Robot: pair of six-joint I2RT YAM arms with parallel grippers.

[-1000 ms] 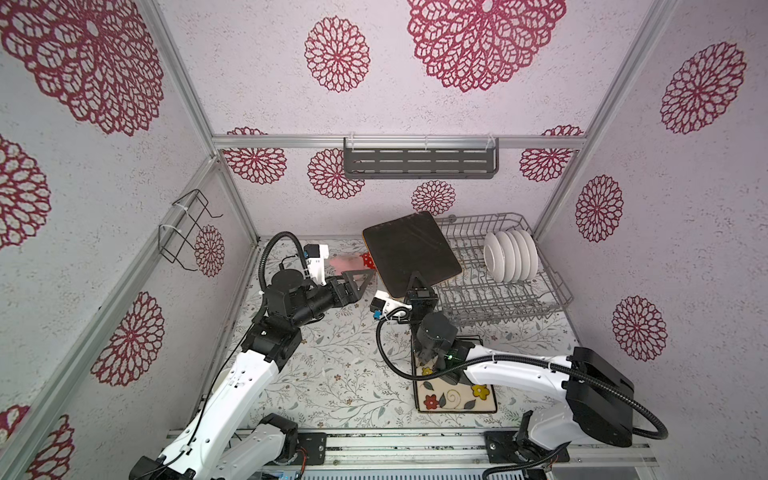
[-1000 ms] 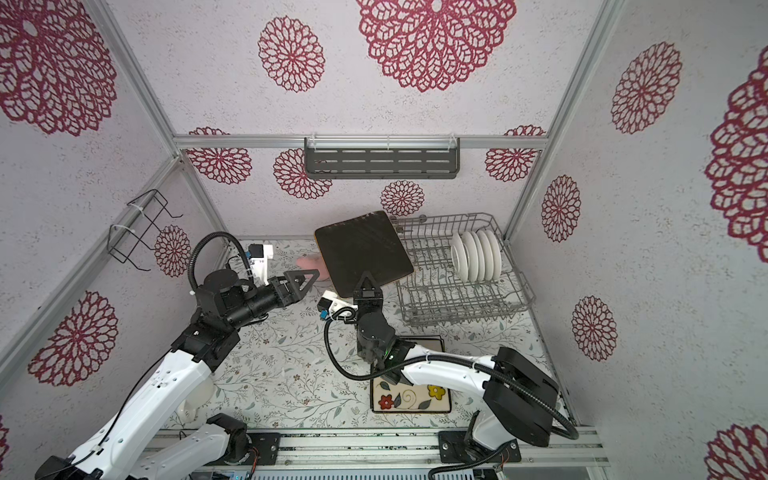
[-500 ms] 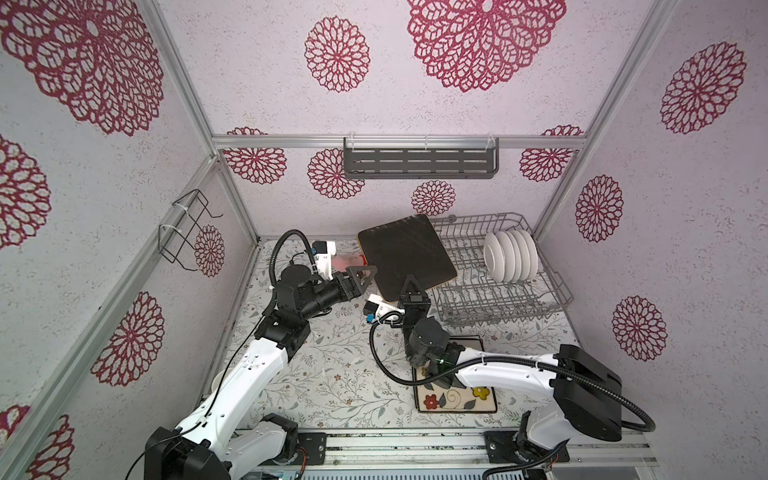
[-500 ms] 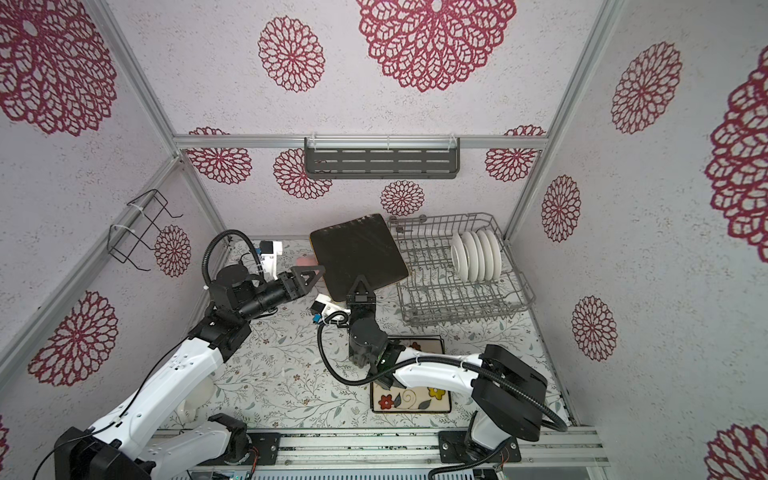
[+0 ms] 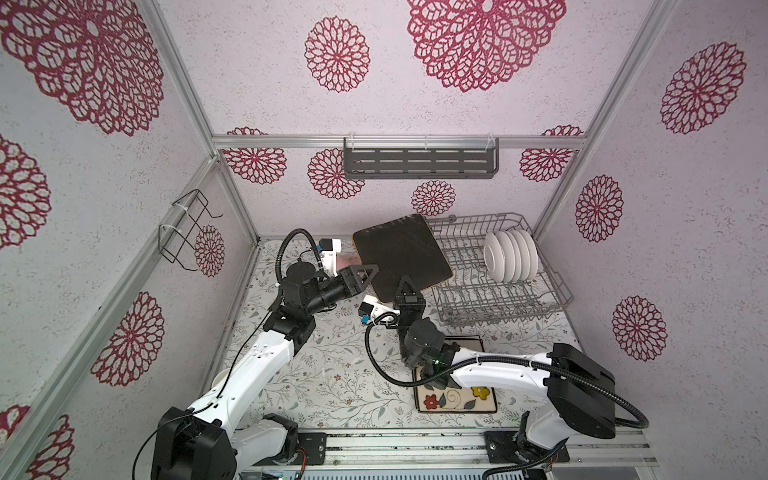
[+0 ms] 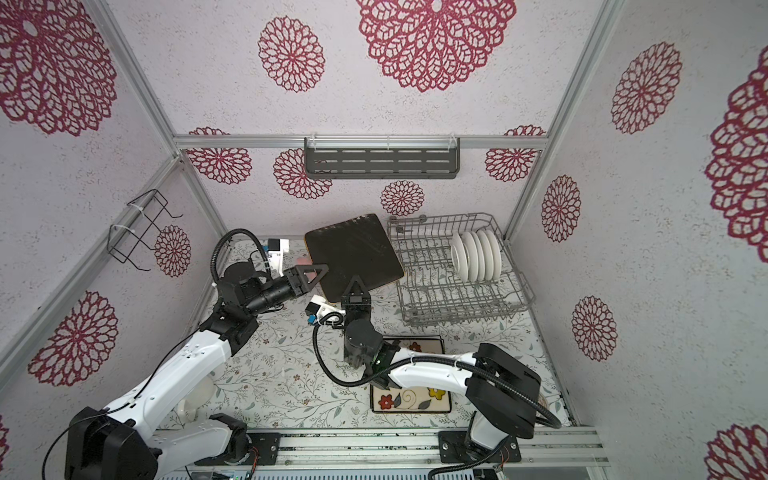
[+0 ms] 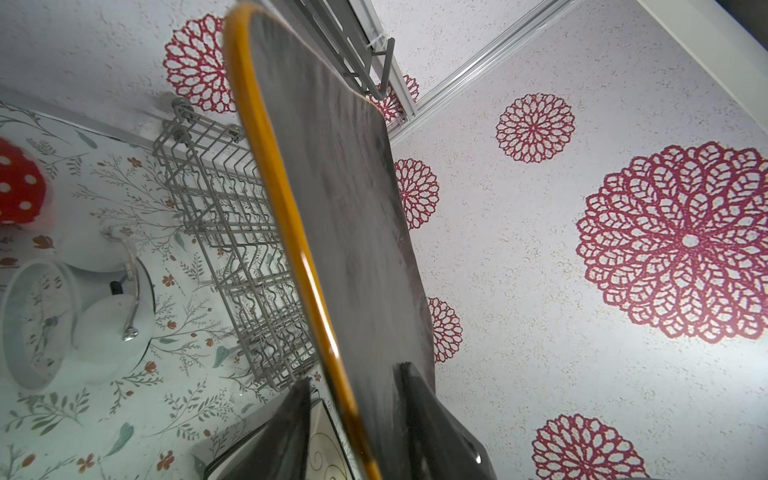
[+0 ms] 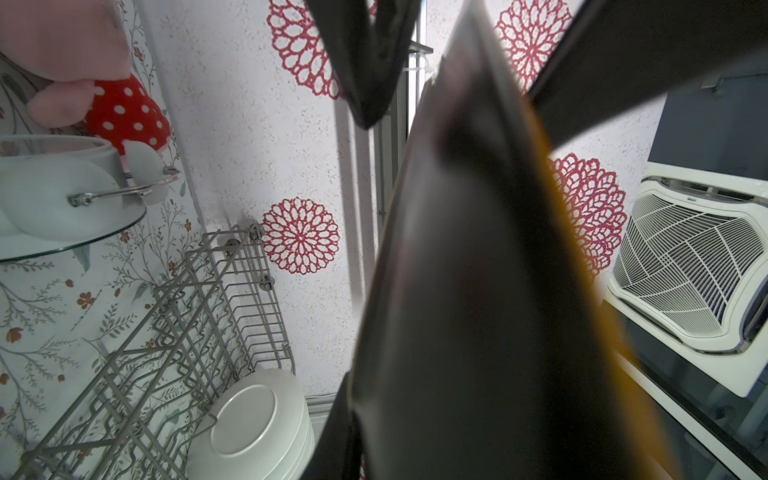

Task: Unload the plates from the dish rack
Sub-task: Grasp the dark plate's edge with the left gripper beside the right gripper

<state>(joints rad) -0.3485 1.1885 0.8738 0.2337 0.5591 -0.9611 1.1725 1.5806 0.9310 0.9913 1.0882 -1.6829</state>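
Note:
A dark square plate (image 5: 401,257) (image 6: 353,253) with an orange-brown rim hangs tilted in the air, left of the dish rack (image 5: 552,291) (image 6: 519,286). My right gripper (image 5: 406,282) (image 6: 354,284) is shut on its near edge. My left gripper (image 5: 365,276) (image 6: 313,276) (image 7: 355,374) straddles its left edge. One finger (image 7: 419,407) lies on the dark face. A narrow gap shows between the other finger (image 7: 299,411) and the rim. Several round white plates (image 5: 511,259) (image 8: 249,419) stand in the rack. A cream flowered plate (image 5: 455,401) lies on the table under my right arm.
A white alarm clock (image 7: 37,320) and a red, white-dotted plush (image 8: 124,112) sit by the back wall, left of the rack. A slotted grey shelf (image 5: 419,162) hangs on the back wall and a black wire holder (image 5: 183,230) on the left wall.
My left gripper has reached right to the plate's left edge and its jaws have narrowed around it. My right gripper has carried the plate a little to the left.

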